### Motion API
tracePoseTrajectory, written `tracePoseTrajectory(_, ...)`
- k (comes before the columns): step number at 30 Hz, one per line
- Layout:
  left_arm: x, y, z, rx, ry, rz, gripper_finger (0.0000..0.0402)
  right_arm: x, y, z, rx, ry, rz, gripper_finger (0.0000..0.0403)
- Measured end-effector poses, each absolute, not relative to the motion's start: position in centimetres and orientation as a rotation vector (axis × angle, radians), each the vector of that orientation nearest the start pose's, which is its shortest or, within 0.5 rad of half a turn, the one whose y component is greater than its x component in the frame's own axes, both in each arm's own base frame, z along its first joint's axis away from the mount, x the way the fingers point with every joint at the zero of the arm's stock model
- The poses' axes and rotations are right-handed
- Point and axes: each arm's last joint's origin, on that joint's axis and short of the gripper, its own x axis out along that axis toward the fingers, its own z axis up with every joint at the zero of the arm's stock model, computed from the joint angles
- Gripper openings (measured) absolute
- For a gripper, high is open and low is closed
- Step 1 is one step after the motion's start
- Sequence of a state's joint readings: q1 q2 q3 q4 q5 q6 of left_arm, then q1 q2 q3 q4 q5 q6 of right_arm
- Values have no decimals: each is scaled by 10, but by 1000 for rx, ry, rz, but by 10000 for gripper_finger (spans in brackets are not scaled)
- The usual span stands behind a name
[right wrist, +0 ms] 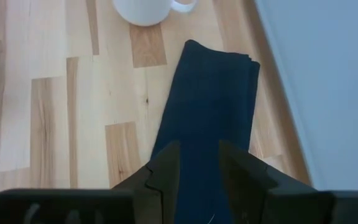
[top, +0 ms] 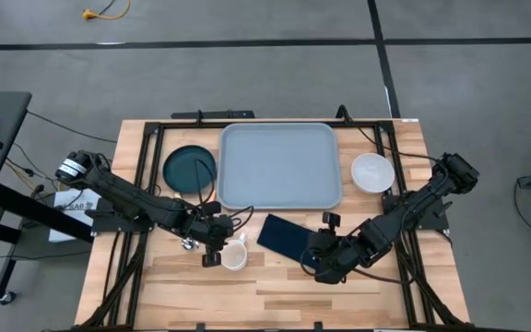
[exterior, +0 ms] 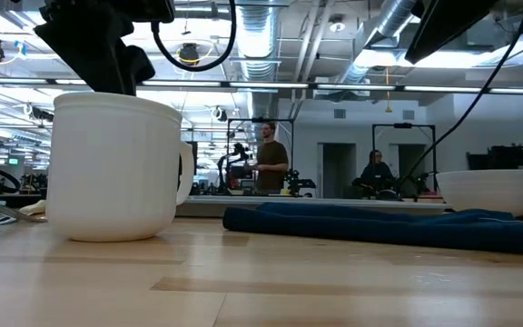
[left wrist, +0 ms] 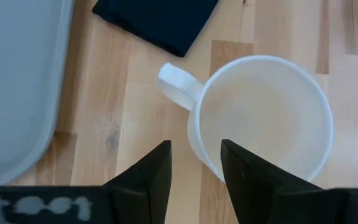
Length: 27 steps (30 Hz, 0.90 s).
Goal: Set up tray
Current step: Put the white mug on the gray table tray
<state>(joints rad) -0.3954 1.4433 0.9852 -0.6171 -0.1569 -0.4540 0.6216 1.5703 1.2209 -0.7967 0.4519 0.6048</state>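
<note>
The light blue-grey tray [top: 279, 166] lies at the table's far middle. A white mug [left wrist: 263, 118] stands upright on the wood near the front. My left gripper [left wrist: 196, 165] is open just above its left side, one finger [left wrist: 247, 171] over the rim. A folded dark navy napkin [right wrist: 210, 106] lies flat between the mug and my right gripper [right wrist: 199, 165]. That gripper hangs open above the napkin's near right end, clear of it. A dark teal plate [top: 190, 169] sits left of the tray, a white bowl [top: 373, 172] right of it. My left gripper slants down at the mug from the table's left. One finger stands over the mug's rim [left wrist: 213, 163], the other outside the wall. Whether either finger touches the mug, I cannot tell.
Black frame rails [top: 146, 175] run along the table's edges. Bare wood [top: 275, 295] stretches along the near edge in front of both grippers. In the low view people stand far off in the room behind the table.
</note>
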Motion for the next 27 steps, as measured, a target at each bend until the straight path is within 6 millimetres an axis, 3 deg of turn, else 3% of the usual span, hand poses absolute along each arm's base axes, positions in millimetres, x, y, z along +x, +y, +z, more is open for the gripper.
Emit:
tracePoseTrajectory(10, 268, -107, 213, -116, 1082, -16, 126, 260, 171, 255, -20, 956, -141, 102)
tracePoseTrajectory(21, 274, -92, 206, -142, 1125, 34, 123, 260, 171, 255, -3, 957, -146, 102)
tracePoseTrajectory(24, 274, -91, 204, -161, 1145, 15, 97, 260, 171, 255, -3, 957, -146, 102)
tracePoseTrajectory(27, 274, -91, 204, -173, 1153, -10, 45, 260, 171, 255, -3, 958, -146, 102)
